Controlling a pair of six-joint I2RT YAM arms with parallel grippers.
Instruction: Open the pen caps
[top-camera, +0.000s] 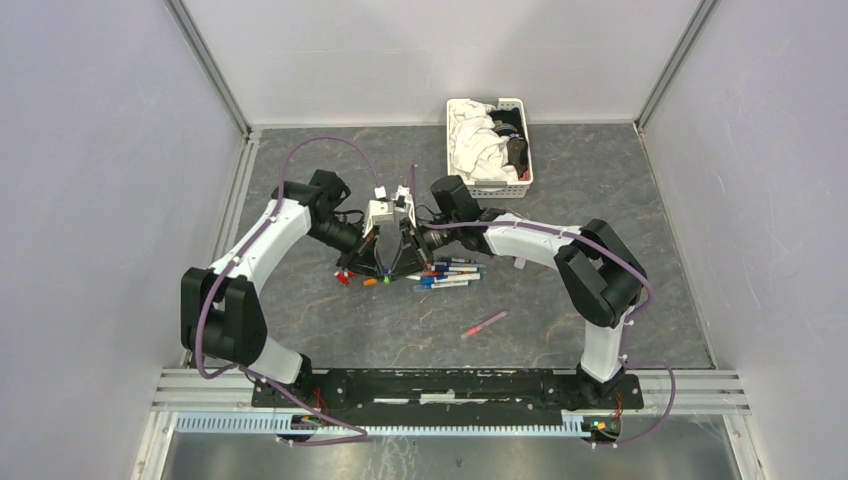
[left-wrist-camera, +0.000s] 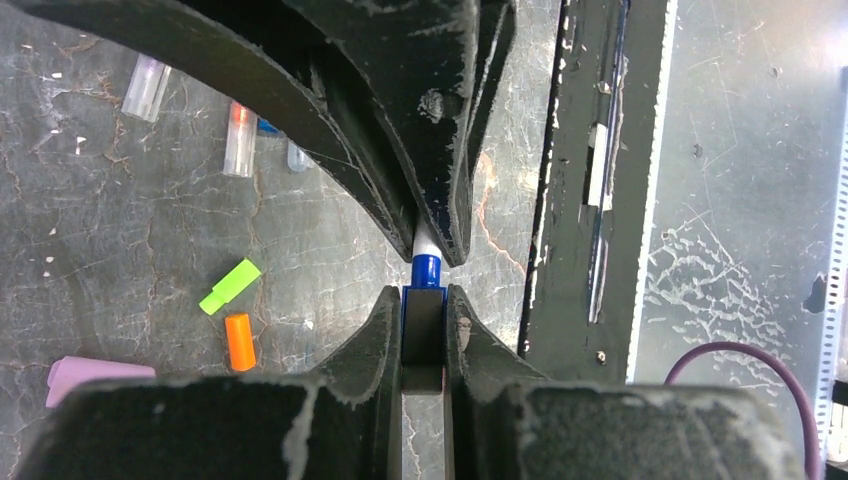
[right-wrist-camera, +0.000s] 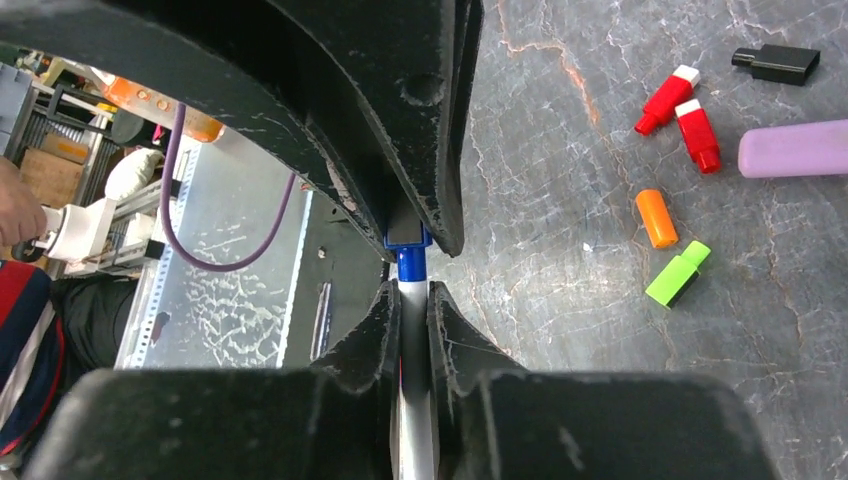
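1. The left gripper (left-wrist-camera: 424, 330) is pressed together on the blue cap (left-wrist-camera: 424, 310), gripping its flat sides between both fingers
2. The right gripper (right-wrist-camera: 412, 320) is pinching the white barrel of the blue pen (right-wrist-camera: 410, 268), with a finger tight against it on either side
3. The two grippers meet tip to tip above the middle of the table (top-camera: 560, 330), and the pen runs in one line from one to the other
4. The blue cap sits against the pen's blue collar; I cannot tell whether it is fully seated or partly drawn off
5. Loose caps lie on the table just beside the grippers, on their near-left side: a red cap (right-wrist-camera: 665, 100) with a second red one touching it, an orange cap (right-wrist-camera: 656, 218), a green cap (right-wrist-camera: 678, 275) and a black cap (right-wrist-camera: 775, 63)
6. The other pens (top-camera: 450, 273) lie bunched just right of the grippers, and a pink-red pen (top-camera: 484, 324) lies alone, closer to the near edge
7. A white basket (top-camera: 488, 147) of cloths stands at the far edge, right of centre
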